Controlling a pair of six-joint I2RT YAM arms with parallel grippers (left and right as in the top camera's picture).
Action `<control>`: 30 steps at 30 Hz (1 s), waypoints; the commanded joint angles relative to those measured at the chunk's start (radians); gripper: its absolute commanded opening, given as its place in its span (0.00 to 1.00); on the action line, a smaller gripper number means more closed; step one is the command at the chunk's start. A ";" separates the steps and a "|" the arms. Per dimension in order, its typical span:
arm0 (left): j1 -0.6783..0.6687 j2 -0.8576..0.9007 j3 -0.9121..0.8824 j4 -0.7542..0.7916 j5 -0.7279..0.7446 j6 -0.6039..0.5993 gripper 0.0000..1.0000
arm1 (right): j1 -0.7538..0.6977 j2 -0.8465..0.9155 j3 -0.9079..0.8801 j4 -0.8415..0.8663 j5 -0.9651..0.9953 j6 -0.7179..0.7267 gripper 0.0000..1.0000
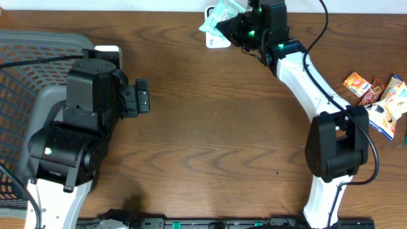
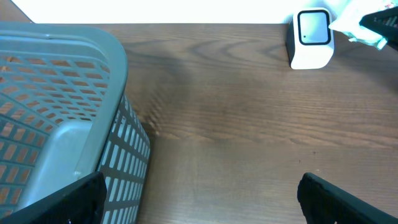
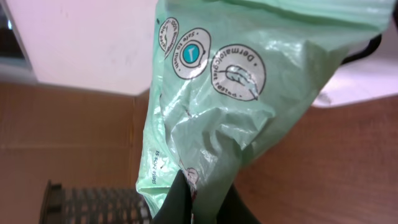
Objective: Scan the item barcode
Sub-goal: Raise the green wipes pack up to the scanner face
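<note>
Green packet [image 3: 249, 93], pinched in the clenched right hand [image 3: 202, 202], hangs over the worktop's [image 1: 203, 127] far edge. Grey basket [image 2: 56, 93] sits left, beside the released left hand [image 1: 137, 98]. White scanner [image 2: 311, 38] stands just beside the packet: presenting step, I judge; next the barcode must face its window.

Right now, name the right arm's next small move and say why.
Probably rotate the green packet a little so another face meets the scanner. The right tool grips the packet close to the scanner, yet no barcode shows on the face seen from the wrist.
</note>
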 commanded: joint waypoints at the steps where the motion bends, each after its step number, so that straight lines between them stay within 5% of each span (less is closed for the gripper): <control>1: 0.005 -0.001 0.000 0.000 -0.009 0.002 0.98 | 0.002 0.059 0.019 0.037 0.051 0.039 0.01; 15: 0.005 -0.001 0.000 0.000 -0.009 0.002 0.98 | 0.008 0.317 0.243 -0.003 -0.066 0.038 0.01; 26: 0.005 -0.001 0.000 0.000 -0.009 0.001 0.98 | 0.006 0.345 0.259 -0.028 -0.035 0.011 0.01; 30: 0.005 -0.001 0.000 0.000 -0.009 0.002 0.98 | -0.008 0.340 0.296 -0.169 -0.047 -0.001 0.01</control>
